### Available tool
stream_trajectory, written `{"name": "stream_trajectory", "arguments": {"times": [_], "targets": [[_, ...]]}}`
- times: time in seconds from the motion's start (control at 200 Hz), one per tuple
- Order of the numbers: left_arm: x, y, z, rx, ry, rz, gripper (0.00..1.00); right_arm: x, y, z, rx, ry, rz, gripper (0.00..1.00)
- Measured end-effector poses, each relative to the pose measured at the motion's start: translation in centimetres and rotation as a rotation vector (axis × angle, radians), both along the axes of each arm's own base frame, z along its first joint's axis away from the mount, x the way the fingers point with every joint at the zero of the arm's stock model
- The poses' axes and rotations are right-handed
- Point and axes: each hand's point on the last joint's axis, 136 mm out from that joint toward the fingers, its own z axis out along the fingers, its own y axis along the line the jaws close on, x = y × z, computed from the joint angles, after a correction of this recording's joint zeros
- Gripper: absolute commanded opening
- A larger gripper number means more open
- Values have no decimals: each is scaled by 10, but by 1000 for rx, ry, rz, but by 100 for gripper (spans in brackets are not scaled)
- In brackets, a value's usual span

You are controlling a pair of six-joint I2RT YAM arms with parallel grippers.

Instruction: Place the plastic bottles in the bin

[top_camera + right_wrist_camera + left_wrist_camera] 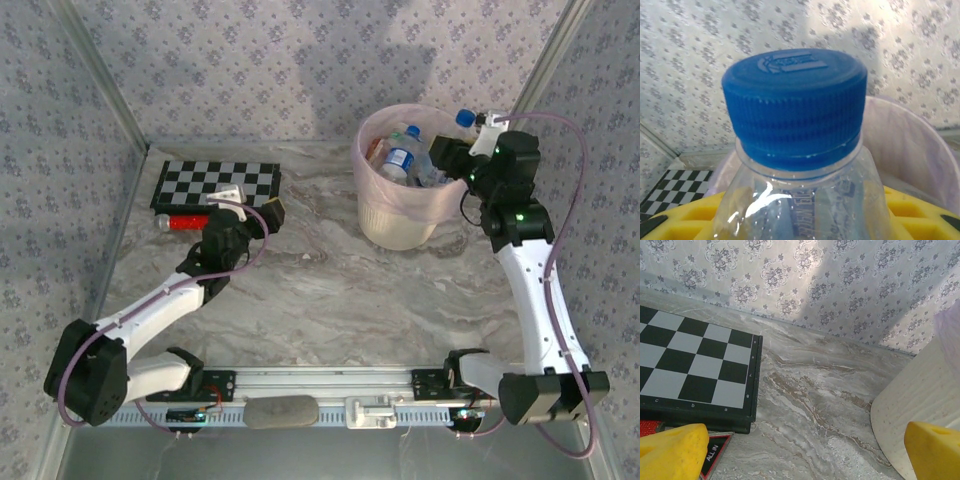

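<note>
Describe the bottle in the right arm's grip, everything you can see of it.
The bottle is small and made of thin clear plastic, with a ribbed blue screw cap that carries an embossed logo, and blue print lower on the body. It looks empty. The yellow jaws of the right gripper clamp it below the shoulder, cap outward, at the far right rim of the bin.

Top camera looks down from behind; both low wrist cameras share the bin (925, 390).
</note>
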Motion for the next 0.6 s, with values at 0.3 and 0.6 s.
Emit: {"name": "stream_trajectory", "arguments": {"times": [0.3,0.6], "targets": [[0,0,0,-8,3,3,100,24,-16,-34,105,88,-1,51],[-1,1,-4,-13,12,6,100,35,-13,-51,144,147,16,95]]}}
